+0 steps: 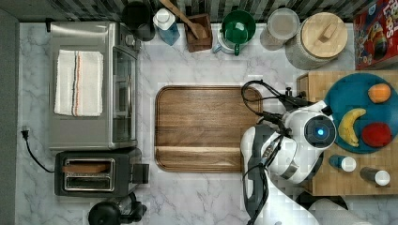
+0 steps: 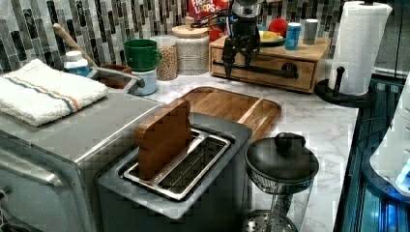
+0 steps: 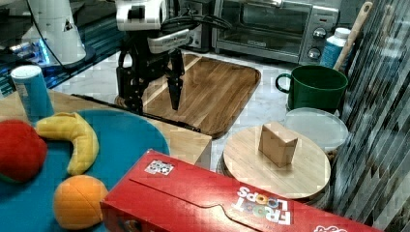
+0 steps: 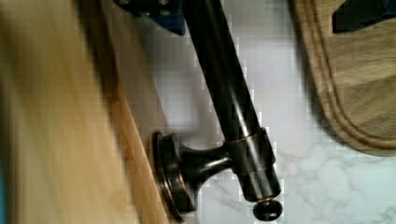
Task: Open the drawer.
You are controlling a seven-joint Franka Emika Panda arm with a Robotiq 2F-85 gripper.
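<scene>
The drawer (image 2: 263,78) is the light wood front of a low box, and it looks flush with that box in the left view. Its long black bar handle (image 2: 269,70) runs across the front on two round mounts. My gripper (image 2: 238,60) hangs over the left view's left part of the handle, open, one finger on each side of the bar. In the right view the gripper (image 3: 152,99) points down at the thin black handle (image 3: 186,125), fingers spread. The wrist view has the handle (image 4: 229,98) close up between the gripper's (image 4: 257,11) fingers, nearer one of them.
A dark walnut cutting board (image 1: 202,126) lies on the marble counter just in front of the drawer. The box top (image 1: 319,82) carries a blue plate (image 1: 345,93) of toy fruit and two small cans. A paper towel stand (image 2: 358,48), jars, a green mug (image 3: 314,87), a toaster and a toaster oven ring the counter.
</scene>
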